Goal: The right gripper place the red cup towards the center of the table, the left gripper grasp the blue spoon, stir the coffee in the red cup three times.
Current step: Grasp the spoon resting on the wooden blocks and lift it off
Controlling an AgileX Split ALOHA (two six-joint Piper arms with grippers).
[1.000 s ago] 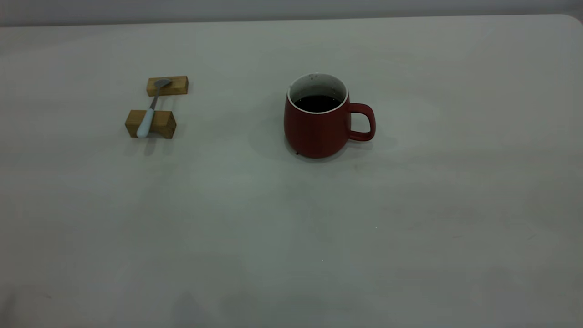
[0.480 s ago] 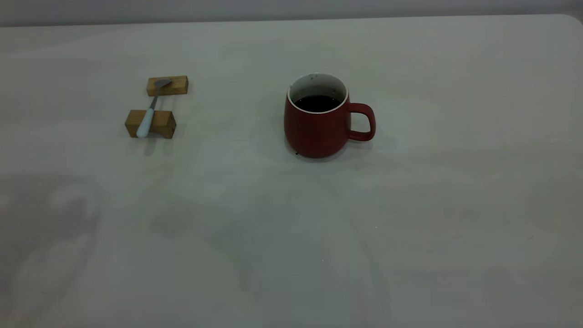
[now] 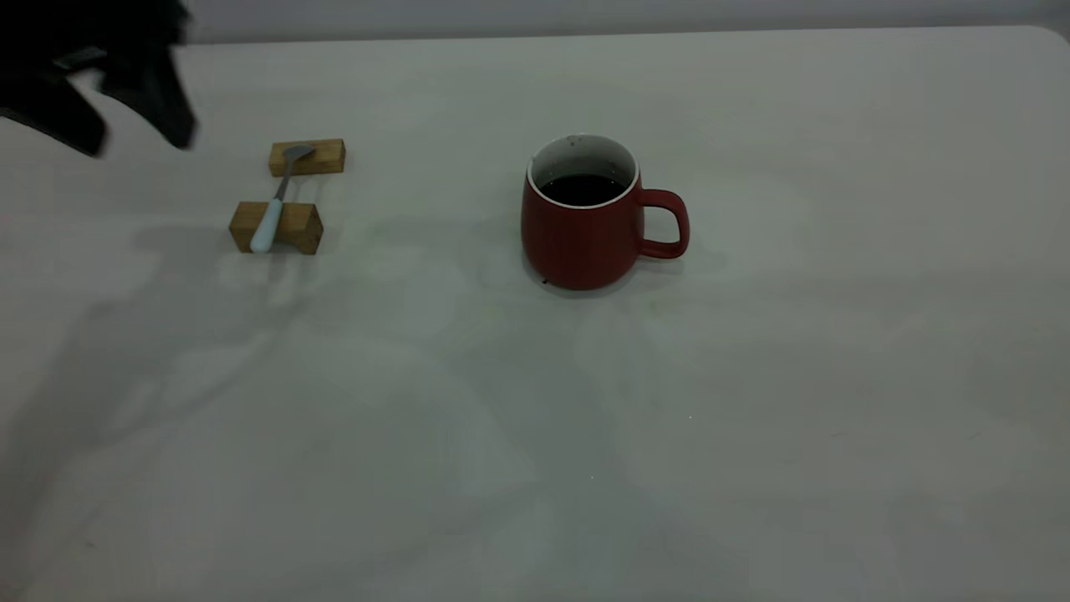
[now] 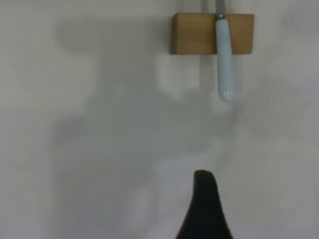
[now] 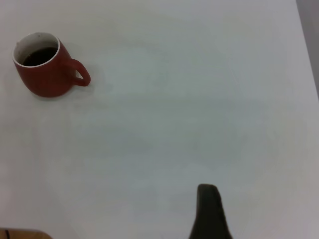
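Note:
The red cup (image 3: 581,238) stands upright near the middle of the table (image 3: 752,401), its handle toward the right arm's side. Dark coffee (image 3: 583,189) fills it partway. The blue spoon (image 3: 269,219) lies across two wooden blocks, pale handle on the nearer block and bowl on the farther one. My left gripper (image 3: 129,121) hovers at the far left, open, above and to the left of the spoon and apart from it. In the left wrist view the spoon handle (image 4: 225,59) lies ahead of one fingertip (image 4: 203,199). My right gripper (image 5: 208,211) is far from the cup (image 5: 47,74).
Two tan wooden blocks (image 3: 306,157) (image 3: 288,227) carry the spoon. The table's far edge runs along the top of the exterior view, with a rounded corner at the far right (image 3: 1045,33). A table edge shows beside the right gripper (image 5: 306,50).
My left gripper has come into the exterior view at the far left, and its shadow has spread over the table by the spoon. Cup and spoon have not moved.

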